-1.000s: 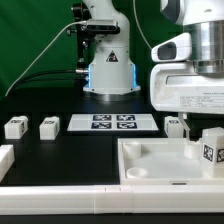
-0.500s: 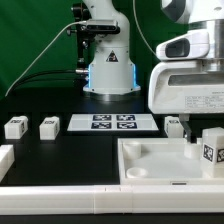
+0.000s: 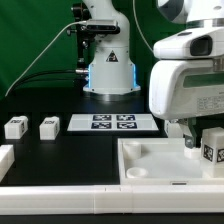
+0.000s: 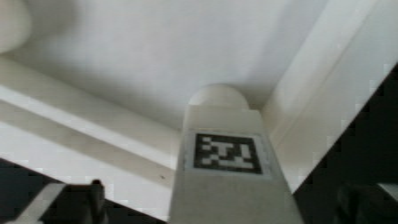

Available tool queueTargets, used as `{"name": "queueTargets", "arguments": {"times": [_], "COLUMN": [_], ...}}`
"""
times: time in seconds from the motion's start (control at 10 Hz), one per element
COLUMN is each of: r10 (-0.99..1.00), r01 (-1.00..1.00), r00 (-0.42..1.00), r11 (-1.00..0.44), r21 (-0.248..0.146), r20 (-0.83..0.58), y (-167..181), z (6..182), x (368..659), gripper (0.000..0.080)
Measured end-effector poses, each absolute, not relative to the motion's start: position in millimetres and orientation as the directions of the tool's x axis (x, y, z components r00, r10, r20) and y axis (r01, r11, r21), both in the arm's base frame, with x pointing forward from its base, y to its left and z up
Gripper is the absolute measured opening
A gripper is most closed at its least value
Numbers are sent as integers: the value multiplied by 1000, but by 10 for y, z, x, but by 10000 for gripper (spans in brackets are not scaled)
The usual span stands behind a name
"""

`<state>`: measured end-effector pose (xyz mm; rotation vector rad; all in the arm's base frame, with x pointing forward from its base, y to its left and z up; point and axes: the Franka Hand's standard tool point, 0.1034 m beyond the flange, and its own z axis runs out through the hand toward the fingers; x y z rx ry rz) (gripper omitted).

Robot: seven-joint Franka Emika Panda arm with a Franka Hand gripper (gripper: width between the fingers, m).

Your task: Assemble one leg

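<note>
The leg (image 3: 212,149) stands upright in the big white tray piece (image 3: 150,160), at the table's front corner on the exterior view's right. The gripper (image 3: 188,135) hangs just beside it; its fingers may be holding the leg, but I cannot tell.

Smooth white plastic on the leg (image 3: 211,148) (image 4: 224,150), slightly matt, with a printed black-and-white tag, flat and without shine. Same white plastic on the large tray-like piece (image 3: 150,165) (image 4: 107,70), smooth, with soft highlights on the rounded rims. Matt black on the table (image 3: 60,160), no reflection. Thin flat white on the marker board (image 3: 112,123), matt like paper or card. Glossy white plastic shell on the arm (image 3: 190,85), with a bright sheen on the curved parts. Green cloth on the backdrop (image 3: 30,40), matt. Dark, dull finish on the fingers (image 4: 71,200).
</note>
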<state>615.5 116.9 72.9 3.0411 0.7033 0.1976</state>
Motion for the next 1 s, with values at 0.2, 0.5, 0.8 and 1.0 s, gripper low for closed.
{"name": "queueTargets", "arguments": {"times": [0.2,0.5,0.8,1.0], "r10": [417,417,373,164], "r01": [415,415,372,165], "r00": [901,901,919,978], "r11": [-909,-909,-928,-986], "r21": [40,40,34,-2], "r20": [121,121,123,127], "y": [1151,1150,1149,1166], "z": [729,729,728,728], "x": [6160,6160,6159,6156], "gripper": [640,288,291,291]}}
